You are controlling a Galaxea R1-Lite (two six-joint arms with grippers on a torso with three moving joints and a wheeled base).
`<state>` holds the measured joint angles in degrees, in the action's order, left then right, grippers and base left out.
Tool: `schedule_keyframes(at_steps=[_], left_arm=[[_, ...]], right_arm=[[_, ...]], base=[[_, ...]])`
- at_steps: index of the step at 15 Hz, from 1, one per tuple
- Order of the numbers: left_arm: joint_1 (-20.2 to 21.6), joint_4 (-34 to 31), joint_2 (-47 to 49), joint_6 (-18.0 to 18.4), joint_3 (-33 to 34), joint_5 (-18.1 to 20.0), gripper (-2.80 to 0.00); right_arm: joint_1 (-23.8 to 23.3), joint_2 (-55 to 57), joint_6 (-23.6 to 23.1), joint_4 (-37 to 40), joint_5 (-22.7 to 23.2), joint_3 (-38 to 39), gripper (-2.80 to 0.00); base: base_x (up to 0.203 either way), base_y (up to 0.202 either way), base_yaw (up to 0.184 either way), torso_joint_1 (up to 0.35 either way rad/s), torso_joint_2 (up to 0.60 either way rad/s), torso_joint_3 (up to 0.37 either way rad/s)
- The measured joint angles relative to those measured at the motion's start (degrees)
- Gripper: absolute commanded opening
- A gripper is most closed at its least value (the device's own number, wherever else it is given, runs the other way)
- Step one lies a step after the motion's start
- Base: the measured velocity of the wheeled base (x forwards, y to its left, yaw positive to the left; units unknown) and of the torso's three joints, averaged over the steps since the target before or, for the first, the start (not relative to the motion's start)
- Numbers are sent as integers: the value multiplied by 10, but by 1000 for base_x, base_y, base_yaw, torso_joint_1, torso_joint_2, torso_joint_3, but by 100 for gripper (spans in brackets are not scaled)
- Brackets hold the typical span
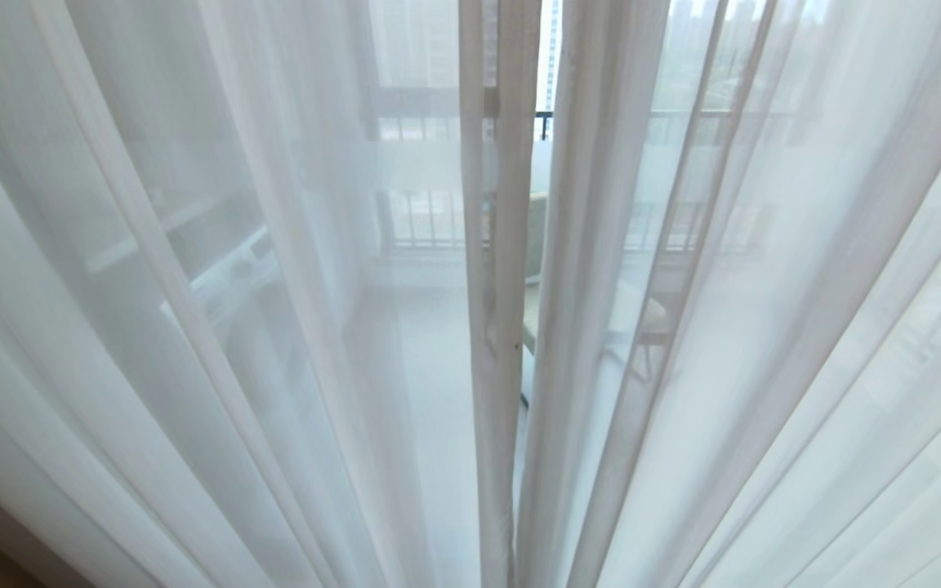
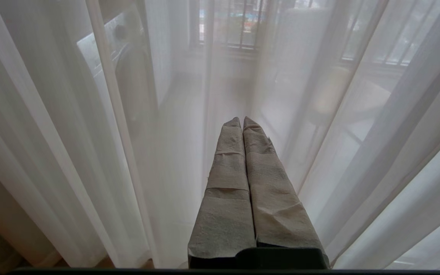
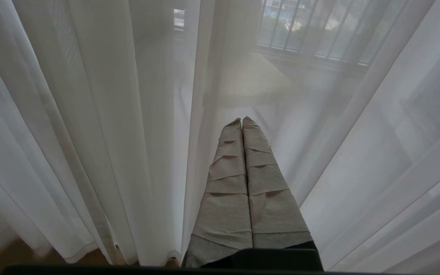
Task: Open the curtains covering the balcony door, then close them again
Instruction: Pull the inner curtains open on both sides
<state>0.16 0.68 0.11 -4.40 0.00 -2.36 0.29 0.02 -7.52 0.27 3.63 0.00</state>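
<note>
White sheer curtains (image 1: 274, 327) drawn (narrow centre gap), left gripper (image 2: 242, 121) and right gripper (image 3: 241, 121) clenched empty before them

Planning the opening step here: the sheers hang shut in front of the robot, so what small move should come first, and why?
Probably reach the right gripper toward the seam where the two sheer curtains meet. Both it and the left gripper are shut, holding nothing, just short of the fabric, and only a narrow slit shows the balcony railing.

Daylight shows a pale balcony floor (image 1: 438, 343), a black railing (image 1: 430, 220), and towers (image 1: 413, 41) beyond.
</note>
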Motion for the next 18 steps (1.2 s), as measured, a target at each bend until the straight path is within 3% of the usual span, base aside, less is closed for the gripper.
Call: schedule_keyframes(at_steps=[9, 14, 18], left_arm=[[0, 6, 0, 7, -40, 24, -280], [0, -18, 5, 4, -96, 101, -280], [-3, -35, 58, -13, -158, 190, -280]], right_arm=[[0, 0, 0, 0, 0, 0, -280], [0, 0, 0, 0, 0, 0, -280], [0, 0, 0, 0, 0, 0, -280]], base=[[0, 0, 0, 0, 0, 0], [0, 0, 0, 0, 0, 0], [0, 0, 0, 0, 0, 0]])
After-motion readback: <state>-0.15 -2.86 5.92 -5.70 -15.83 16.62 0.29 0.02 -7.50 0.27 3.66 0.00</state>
